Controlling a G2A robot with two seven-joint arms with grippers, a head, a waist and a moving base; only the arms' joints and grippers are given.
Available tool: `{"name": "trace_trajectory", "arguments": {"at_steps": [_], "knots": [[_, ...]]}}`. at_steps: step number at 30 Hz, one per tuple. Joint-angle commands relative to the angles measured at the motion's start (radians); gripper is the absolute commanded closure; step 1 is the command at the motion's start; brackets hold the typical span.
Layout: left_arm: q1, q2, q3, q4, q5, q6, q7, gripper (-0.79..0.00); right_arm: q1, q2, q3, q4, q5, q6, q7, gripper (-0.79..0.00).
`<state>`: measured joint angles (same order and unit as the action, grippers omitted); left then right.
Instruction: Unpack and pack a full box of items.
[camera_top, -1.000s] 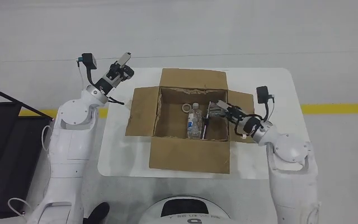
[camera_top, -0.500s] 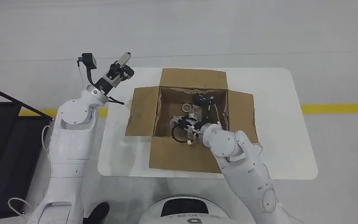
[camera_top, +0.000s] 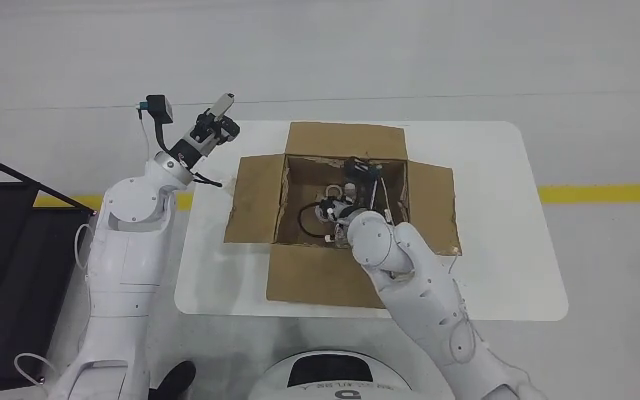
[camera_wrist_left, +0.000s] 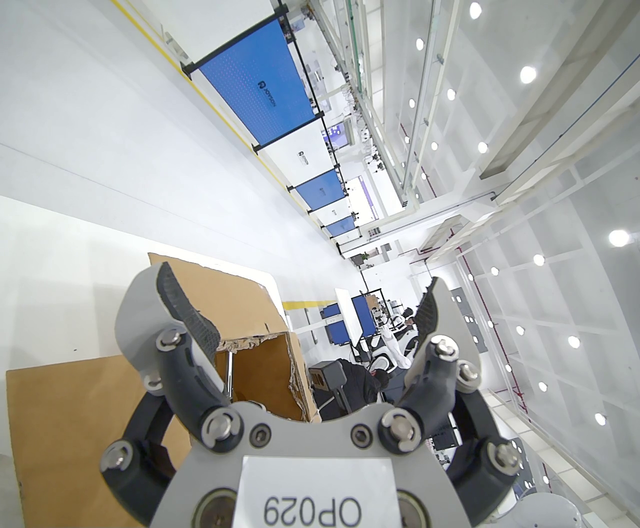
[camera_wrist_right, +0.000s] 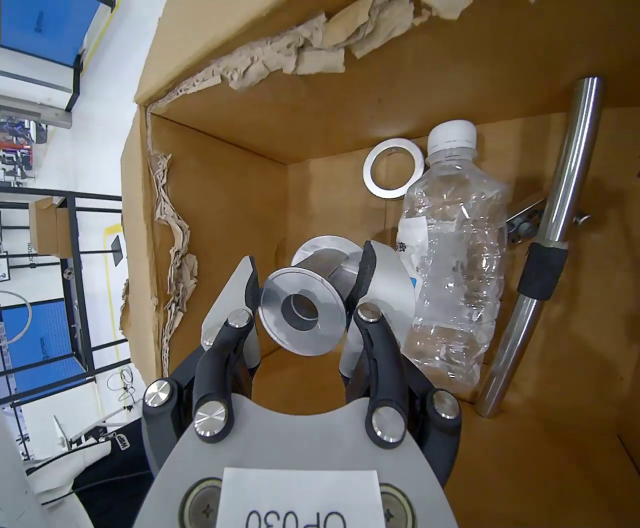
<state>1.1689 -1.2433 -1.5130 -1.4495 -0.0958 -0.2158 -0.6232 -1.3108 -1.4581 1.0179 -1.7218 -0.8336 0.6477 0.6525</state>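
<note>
The right gripper (camera_wrist_right: 308, 262) is down inside the box (camera_top: 340, 275) on the bench (camera_top: 490, 200). Its wrist view shows the fingers opening around a metal spool (camera_wrist_right: 302, 312), with a bottle (camera_wrist_right: 450, 250), ring (camera_wrist_right: 395, 167) and rod (camera_wrist_right: 560, 240) close by. From above, the arm covers that. The left gripper (camera_top: 222, 112) hangs at the box's 10 o'clock, fingers apart.

Right arm (camera_top: 385, 250) is inside box (camera_top: 255, 195) (flaps open).

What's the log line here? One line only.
right gripper: opening around metal spool, inside box | left gripper: open, beside box | in box: bottle, ring, metal tube
</note>
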Motion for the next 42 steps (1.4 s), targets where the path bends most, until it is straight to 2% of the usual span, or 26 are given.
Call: {"name": "trace_trajectory", "arguments": {"at_steps": [1, 3, 5, 10, 13, 17, 21, 24, 38, 42], "knots": [[0.000, 0.000, 0.000, 0.000, -0.001, 0.000, 0.000, -0.785, -0.006, -0.001, -0.004, -0.020, -0.010, 0.014, -0.013, -0.656], [0.000, 0.000, 0.000, 0.000, -0.001, 0.000, 0.000, -0.785, -0.019, 0.000, 0.000, -0.049, -0.015, 0.019, -0.027, -0.742], [0.000, 0.000, 0.000, 0.000, -0.001, 0.000, 0.000, -0.785, -0.040, 0.003, 0.005, -0.086, -0.027, 0.017, -0.049, -0.785], [0.000, 0.000, 0.000, 0.000, -0.001, 0.000, 0.000, -0.785, -0.168, 0.024, 0.082, -0.303, -0.013, -0.076, -0.067, -0.785], [0.000, 0.000, 0.000, 0.000, -0.001, 0.000, 0.000, -0.785, -0.273, 0.042, 0.192, -0.449, 0.044, -0.181, -0.053, -0.785], [0.000, 0.000, 0.000, 0.000, -0.001, 0.000, 0.000, -0.785, -0.379, 0.059, 0.385, -0.532, 0.175, -0.294, -0.050, -0.785], [0.000, 0.000, 0.000, 0.000, -0.001, 0.000, 0.000, -0.785, -0.456, 0.065, 0.594, -0.522, 0.435, -0.413, -0.064, -0.785], [0.000, 0.000, 0.000, 0.000, -0.001, 0.000, 0.000, -0.785, -0.497, 0.071, 0.710, -0.483, 0.607, -0.507, -0.012, -0.785], [0.000, 0.000, 0.000, 0.000, -0.001, 0.000, 0.000, -0.785, -0.487, 0.073, 0.717, -0.469, 0.594, -0.511, -0.010, -0.785], [0.000, 0.000, 0.000, 0.000, -0.001, 0.000, 0.000, -0.785, -0.436, 0.082, 0.889, -0.381, 0.809, -0.468, 0.029, -0.785]]}}
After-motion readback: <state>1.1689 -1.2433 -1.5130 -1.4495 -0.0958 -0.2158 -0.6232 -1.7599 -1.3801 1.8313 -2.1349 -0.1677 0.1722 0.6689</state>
